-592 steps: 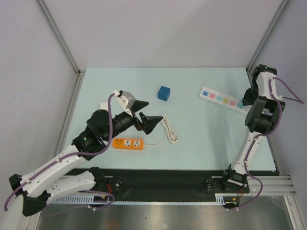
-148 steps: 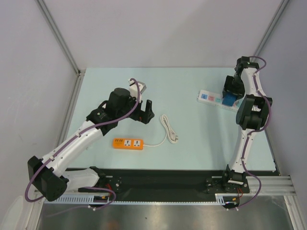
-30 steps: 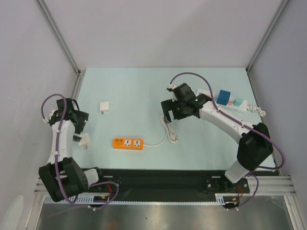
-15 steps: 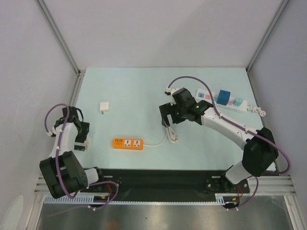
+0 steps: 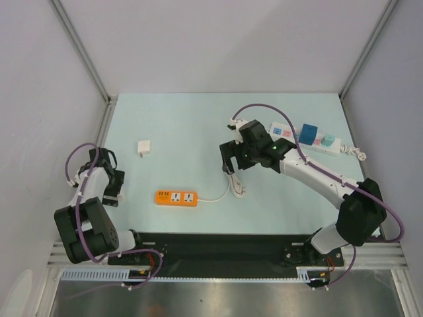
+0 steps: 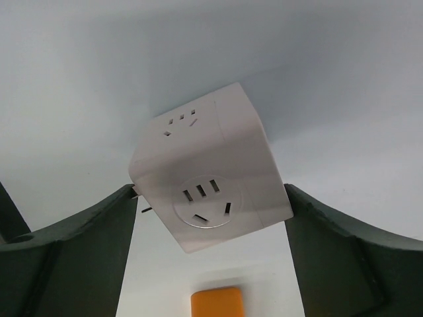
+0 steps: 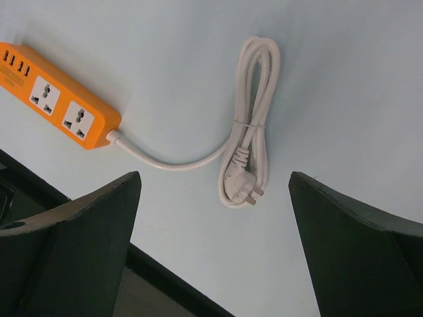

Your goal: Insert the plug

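My right gripper hangs with its fingers spread wide and nothing between them, over the coiled white cord that runs to the orange power strip. My left gripper has a tilted white socket cube between its fingers, both tips meeting the cube's sides, though I cannot tell whether they clamp it. The blue plug sits on the white power strip at the far right, well apart from both my grippers

The plug sat on the long power strip at my far right; the short strip lay nearer, its cord rightward.
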`<move>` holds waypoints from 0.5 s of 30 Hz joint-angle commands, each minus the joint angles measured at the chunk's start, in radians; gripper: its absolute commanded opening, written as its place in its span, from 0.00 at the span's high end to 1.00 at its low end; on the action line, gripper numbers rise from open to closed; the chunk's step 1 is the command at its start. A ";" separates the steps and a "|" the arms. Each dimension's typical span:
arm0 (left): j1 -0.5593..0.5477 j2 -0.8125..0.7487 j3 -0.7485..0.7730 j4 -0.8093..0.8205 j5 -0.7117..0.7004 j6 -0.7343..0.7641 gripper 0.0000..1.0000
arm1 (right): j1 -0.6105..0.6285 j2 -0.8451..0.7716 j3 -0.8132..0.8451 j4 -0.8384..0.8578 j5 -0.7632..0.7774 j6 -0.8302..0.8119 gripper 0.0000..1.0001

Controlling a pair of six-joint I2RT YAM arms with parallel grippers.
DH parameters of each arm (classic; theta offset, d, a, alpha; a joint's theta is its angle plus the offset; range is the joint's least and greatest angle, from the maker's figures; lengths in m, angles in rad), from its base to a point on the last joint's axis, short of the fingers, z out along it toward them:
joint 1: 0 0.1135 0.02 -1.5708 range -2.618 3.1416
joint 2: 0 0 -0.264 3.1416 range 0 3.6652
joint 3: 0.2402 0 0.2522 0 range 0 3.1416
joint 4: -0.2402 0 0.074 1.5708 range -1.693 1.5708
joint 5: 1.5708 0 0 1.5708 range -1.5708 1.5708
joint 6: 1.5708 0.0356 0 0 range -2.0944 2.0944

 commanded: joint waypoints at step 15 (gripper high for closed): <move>-0.282 -0.404 0.114 0.272 0.374 0.411 1.00 | 0.017 -0.045 -0.008 0.160 -0.209 0.051 0.00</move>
